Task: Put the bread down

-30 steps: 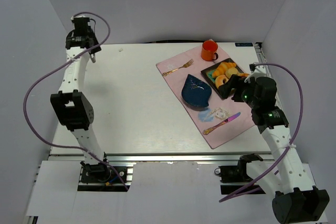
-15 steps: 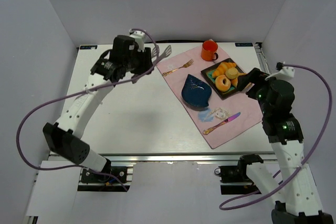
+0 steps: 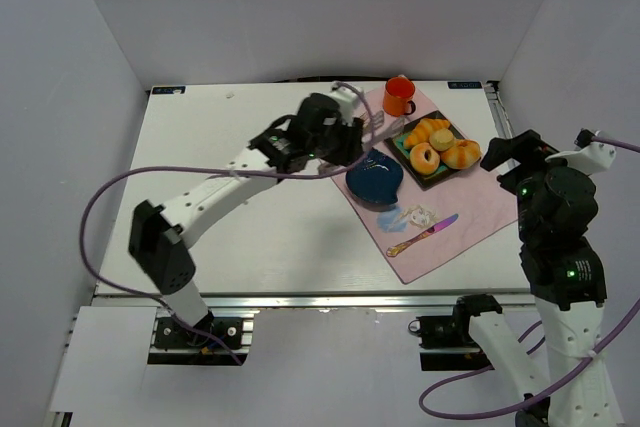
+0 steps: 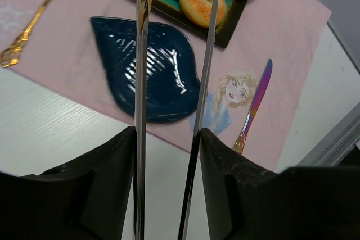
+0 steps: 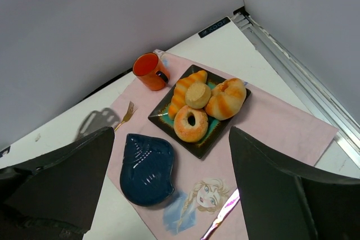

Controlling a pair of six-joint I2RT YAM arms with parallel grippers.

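Note:
The bread (image 3: 441, 139), a small round tan bun, sits on top of the pastries on a black square plate (image 3: 408, 171); it also shows in the right wrist view (image 5: 198, 94). My left gripper (image 3: 352, 139) is part open, holding metal tongs (image 3: 373, 128), whose two blades (image 4: 139, 54) stand apart over a dark blue leaf-shaped dish (image 4: 152, 77), tips just short of the plate. My right gripper (image 3: 507, 151) is open and empty, raised to the right of the plate (image 5: 220, 134).
A ring bagel (image 5: 191, 123) and two orange croissants (image 5: 226, 98) share the plate. On the pink placemat (image 3: 460, 222) lie an orange mug (image 3: 399, 97), a gold fork (image 3: 340, 130) and a knife (image 3: 425, 234). White walls enclose the table.
My left arm has swung from the far left across to the placemat, carrying the tongs over the blue dish. My right gripper has drawn back from the plate to the right.

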